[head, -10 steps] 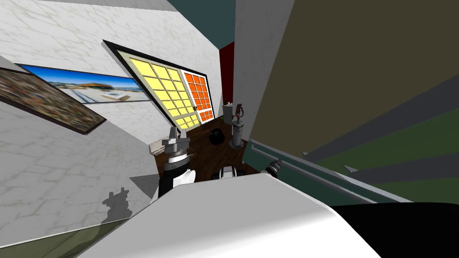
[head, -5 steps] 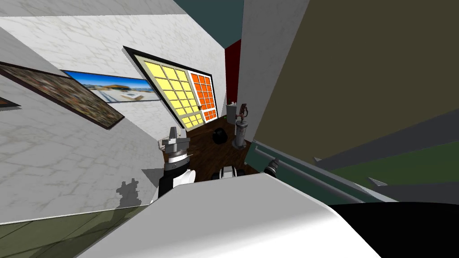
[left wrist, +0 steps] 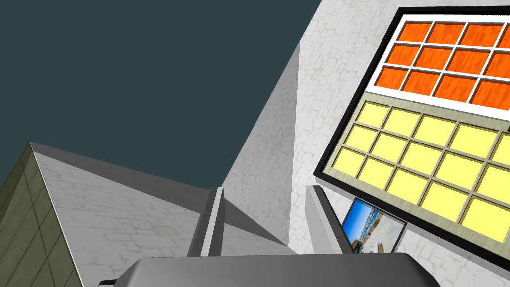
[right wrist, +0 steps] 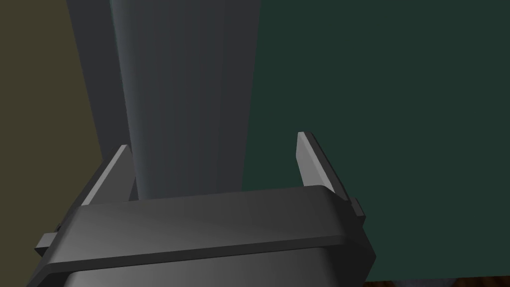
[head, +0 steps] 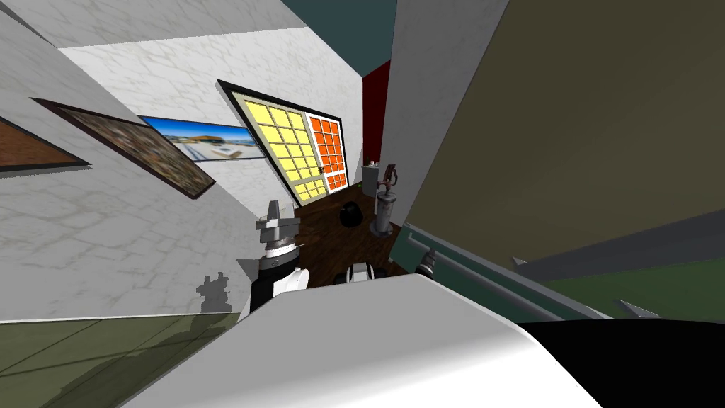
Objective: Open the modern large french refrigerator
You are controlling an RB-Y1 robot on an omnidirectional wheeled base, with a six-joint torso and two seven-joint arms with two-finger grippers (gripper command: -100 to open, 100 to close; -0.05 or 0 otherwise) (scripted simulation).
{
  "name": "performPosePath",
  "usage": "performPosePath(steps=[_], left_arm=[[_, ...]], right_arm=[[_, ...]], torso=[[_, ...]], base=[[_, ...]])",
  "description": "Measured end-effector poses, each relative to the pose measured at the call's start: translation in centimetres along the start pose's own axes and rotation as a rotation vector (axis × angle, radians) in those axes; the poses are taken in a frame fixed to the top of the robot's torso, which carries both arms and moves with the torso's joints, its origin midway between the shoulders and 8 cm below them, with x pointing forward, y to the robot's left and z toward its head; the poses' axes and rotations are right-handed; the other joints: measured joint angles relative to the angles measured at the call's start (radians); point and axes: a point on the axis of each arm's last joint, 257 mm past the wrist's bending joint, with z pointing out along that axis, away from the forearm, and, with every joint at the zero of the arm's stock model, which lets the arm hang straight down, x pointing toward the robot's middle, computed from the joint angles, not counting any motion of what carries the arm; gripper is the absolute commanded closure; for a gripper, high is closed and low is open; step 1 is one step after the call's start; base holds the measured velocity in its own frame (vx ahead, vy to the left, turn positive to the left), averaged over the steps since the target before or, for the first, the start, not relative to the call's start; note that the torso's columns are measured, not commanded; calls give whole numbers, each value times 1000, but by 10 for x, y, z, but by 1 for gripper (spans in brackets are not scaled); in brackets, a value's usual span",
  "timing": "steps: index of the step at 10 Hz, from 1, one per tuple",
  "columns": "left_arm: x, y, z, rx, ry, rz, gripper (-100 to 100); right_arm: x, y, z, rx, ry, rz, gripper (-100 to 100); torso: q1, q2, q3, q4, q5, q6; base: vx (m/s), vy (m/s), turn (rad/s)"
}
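Observation:
The refrigerator rises close at my right as a tall olive-brown panel (head: 566, 142) with a dark green door face (head: 402, 249) below it. A long grey handle bar (head: 488, 278) runs along that door. My right gripper (head: 427, 263) is toward the bar's far end. In the right wrist view the right gripper (right wrist: 211, 162) is open, and the handle bar (right wrist: 184, 99) passes between its fingers, closer to one blade (right wrist: 107, 172). The green door (right wrist: 378, 124) lies just behind. My left gripper (head: 275, 212) is raised beside the white wall, its fingers (left wrist: 211, 219) apart and empty.
A white wall (head: 127, 241) stands close on the left with framed pictures (head: 141, 145). Ahead, a window with yellow and orange panes (head: 297, 152) is set above a dark wooden floor (head: 326, 234). A black round object (head: 349, 214) and a grey cylinder stand (head: 383, 212) are on that floor.
The whole head view has swung, with wall, window and pictures sliding right, so my body has turned. Both grippers keep their place before me and their openings are unchanged.

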Motion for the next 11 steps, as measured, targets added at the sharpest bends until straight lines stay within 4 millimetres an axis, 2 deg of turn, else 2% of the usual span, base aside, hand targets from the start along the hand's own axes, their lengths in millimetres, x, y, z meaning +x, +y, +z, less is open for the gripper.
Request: performPosePath(steps=[6, 8, 9, 11], left_arm=[[0, 0, 0, 0, 0, 0, 0], [0, 0, 0, 0, 0, 0, 0], [0, 0, 0, 0, 0, 0, 0], [0, 0, 0, 0, 0, 0, 0]], right_arm=[[-16, -1, -9, 33, -56, -75, -100], [-14, -7, 8, 37, -51, -76, -100], [-14, -7, 9, 35, -51, -76, 100], [-16, -11, 2, 52, -52, -69, 100]], torso=[[-1, -2, -1, -1, -2, -1], [-1, -1, -1, 0, -1, 0], [1, 1, 0, 0, 0, 0], [-5, -2, 0, -3, -5, 0]], base=[[4, 5, 52], [17, -17, 11], [-2, 2, -19], [-44, 52, -7]])
